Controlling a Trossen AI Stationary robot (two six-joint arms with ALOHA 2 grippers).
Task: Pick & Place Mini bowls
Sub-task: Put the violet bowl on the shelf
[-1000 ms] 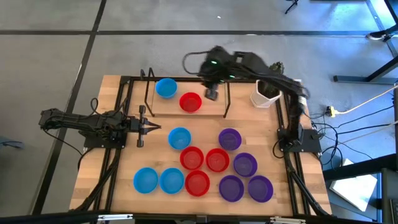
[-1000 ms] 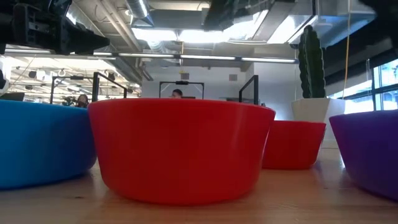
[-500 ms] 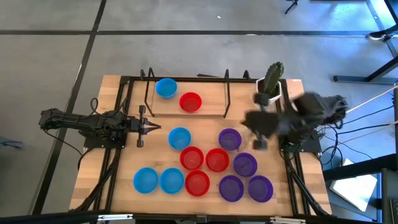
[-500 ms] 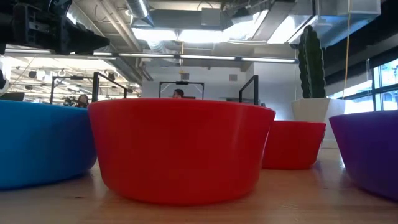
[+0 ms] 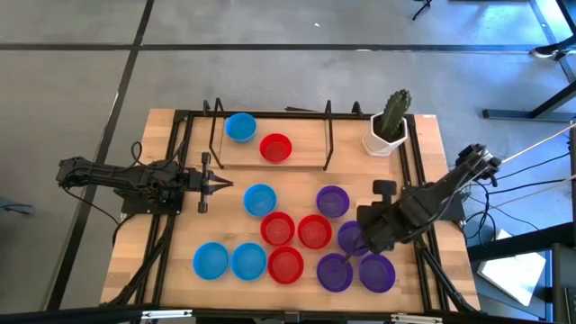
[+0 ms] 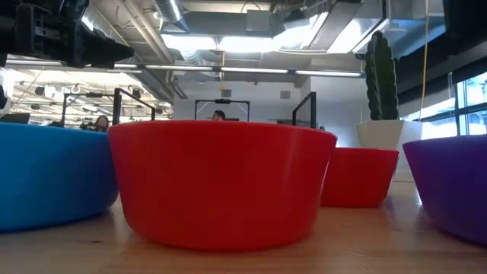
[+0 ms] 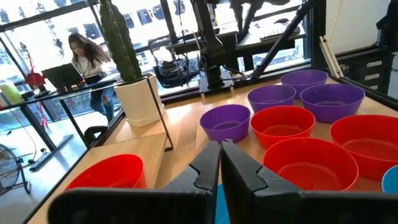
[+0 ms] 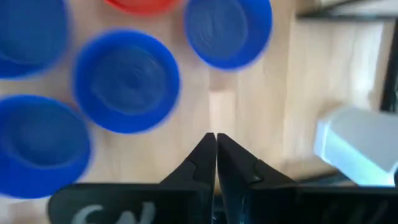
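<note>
Right gripper (image 5: 353, 251) now over purple bowls (image 5: 355, 238), four purple, four red (image 5: 276, 148), four blue (image 5: 240, 127)

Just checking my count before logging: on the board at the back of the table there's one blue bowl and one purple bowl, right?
Not quite. The high view shows a blue bowl on the board, but the one beside it is a red bowl, not purple. The purple bowls all sit in front.

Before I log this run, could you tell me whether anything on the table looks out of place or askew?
Nothing stands out. The mini bowls all sit upright on the table, none tipped or stacked, and the cactus pot stands upright at the far right corner.
</note>
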